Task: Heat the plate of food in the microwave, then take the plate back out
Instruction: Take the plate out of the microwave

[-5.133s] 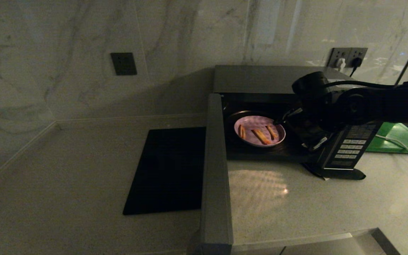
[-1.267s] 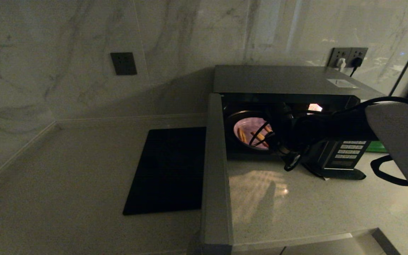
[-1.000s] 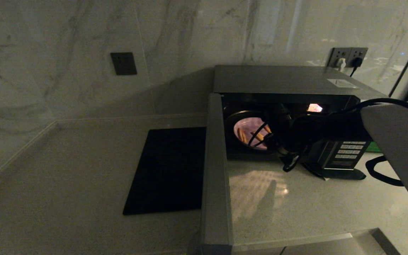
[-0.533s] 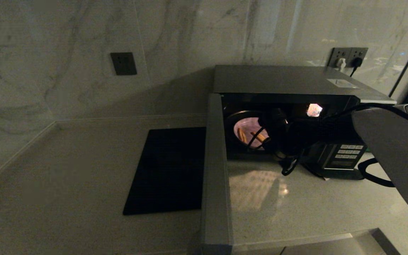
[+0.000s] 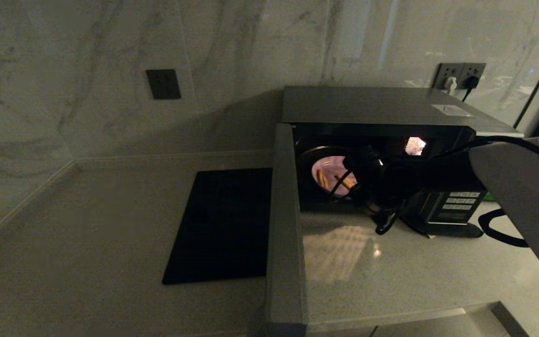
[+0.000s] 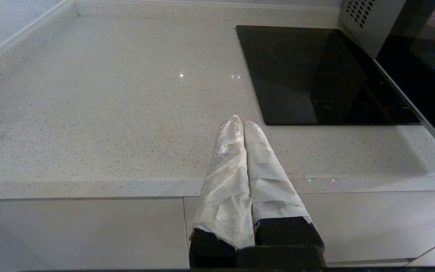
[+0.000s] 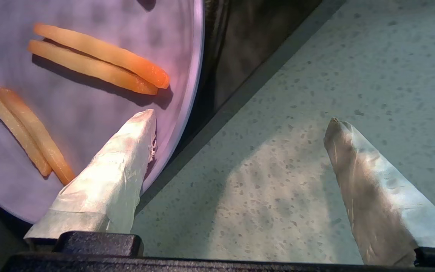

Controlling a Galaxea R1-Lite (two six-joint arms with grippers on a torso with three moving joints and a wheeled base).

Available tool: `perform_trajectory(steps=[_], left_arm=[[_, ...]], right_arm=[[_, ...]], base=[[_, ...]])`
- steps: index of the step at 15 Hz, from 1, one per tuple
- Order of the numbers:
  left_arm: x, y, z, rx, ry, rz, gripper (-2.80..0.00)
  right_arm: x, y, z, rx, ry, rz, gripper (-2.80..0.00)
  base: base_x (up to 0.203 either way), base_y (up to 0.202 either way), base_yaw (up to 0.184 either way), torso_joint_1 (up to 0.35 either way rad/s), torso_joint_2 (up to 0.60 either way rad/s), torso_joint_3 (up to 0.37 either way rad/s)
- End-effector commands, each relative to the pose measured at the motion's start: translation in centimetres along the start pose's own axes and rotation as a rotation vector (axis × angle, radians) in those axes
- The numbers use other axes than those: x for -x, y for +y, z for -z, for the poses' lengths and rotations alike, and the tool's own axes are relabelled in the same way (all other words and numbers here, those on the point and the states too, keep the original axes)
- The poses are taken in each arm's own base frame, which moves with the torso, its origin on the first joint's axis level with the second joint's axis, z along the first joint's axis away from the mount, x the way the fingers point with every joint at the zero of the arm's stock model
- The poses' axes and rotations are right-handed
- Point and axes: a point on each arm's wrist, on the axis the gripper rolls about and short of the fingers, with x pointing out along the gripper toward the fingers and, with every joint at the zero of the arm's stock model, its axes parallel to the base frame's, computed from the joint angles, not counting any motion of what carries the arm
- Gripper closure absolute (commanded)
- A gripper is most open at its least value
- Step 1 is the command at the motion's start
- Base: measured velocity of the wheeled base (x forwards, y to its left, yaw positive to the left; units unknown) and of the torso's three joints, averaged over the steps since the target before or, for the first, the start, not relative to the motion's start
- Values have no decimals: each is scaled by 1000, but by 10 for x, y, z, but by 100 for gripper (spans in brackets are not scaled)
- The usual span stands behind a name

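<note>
Right gripper [image 7: 240, 117] at the mouth of the microwave [image 5: 377, 112], jaws spread wide and gripping nothing, one fingertip [image 7: 138, 124] over the near rim of the plate of food [image 7: 70, 109], the other above the bench [image 7: 296, 75]. Plate lying inside the lit cavity, door swung open. Left gripper [image 6: 240, 124] idle above the bench edge, jaws pressed together, near a black slab [image 6: 315, 71].

My right arm [image 5: 508, 187] reaches in from the right, and my right gripper [image 7: 240, 124] hangs with its two wrapped fingers [image 7: 115, 170] spread wide apart, nothing held between them. My left gripper [image 6: 242, 126] sits parked low and off to the left, its wrapped fingers [image 6: 225, 170] pressed flat together and pointing forward.
</note>
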Motion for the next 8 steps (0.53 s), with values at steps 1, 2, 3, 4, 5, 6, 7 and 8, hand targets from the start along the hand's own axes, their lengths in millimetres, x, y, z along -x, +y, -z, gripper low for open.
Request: perform_trajectory(steps=[1, 2, 3, 4, 5, 6, 7, 8], left_arm=[[0, 0, 0, 1, 0, -1, 0], [0, 0, 0, 1, 1, -1, 0], [0, 0, 0, 1, 1, -1, 0], [0, 0, 0, 1, 1, -1, 0], [0, 0, 0, 1, 1, -1, 0], [0, 0, 0, 1, 1, -1, 0], [0, 0, 0, 1, 1, -1, 0], [0, 0, 0, 1, 1, -1, 0]], right_arm=[[4, -2, -4, -11, -5, 3, -280], [6, -2, -5, -14, -8, 2, -280], [7, -2, -6, -14, -10, 2, -280], [8, -2, -7, -17, -11, -1, -280], [9, -3, -7, -15, -11, 4, -280], [9, -4, -7, -13, -9, 9, -280], [9, -4, -7, -12, -9, 11, -280], [9, -4, -7, -13, -9, 10, -280]], base=[[0, 0, 0, 0, 0, 0], [0, 0, 0, 0, 0, 0], [0, 0, 0, 0, 0, 0], [0, 0, 0, 0, 0, 0], [0, 0, 0, 0, 0, 0], [0, 0, 0, 0, 0, 0], [0, 0, 0, 0, 0, 0], [0, 0, 0, 0, 0, 0]])
